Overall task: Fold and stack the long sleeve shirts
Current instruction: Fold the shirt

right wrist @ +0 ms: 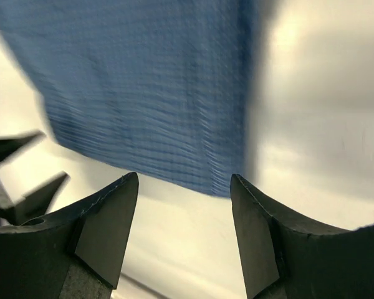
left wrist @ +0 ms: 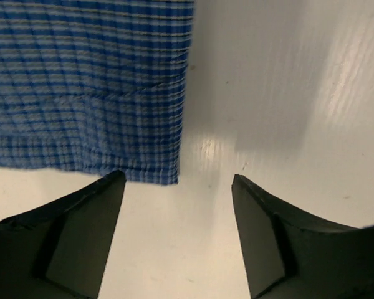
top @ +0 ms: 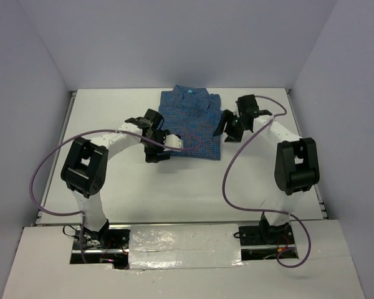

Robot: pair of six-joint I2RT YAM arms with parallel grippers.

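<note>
The left gripper (left wrist: pixel 177 179) stands at the near left corner of the shirt (top: pixel 190 124), jaws spread with nothing between them. The hem's corner lies just ahead of its fingertips. Off the shirt's right edge the right gripper (right wrist: pixel 184 179) is likewise spread wide and empty, the cloth blurred beyond it. The shirt, blue and finely checked, lies folded into a flat rectangle. Its long axis runs near to far with a slight tilt, collar (top: pixel 193 94) at the far end toward the back wall. Under it is a white table (top: pixel 174 193) — the shirt sits on the far half, about midway across. Plain pale walls (top: pixel 174 43) rise behind the shirt and on both sides.
</note>
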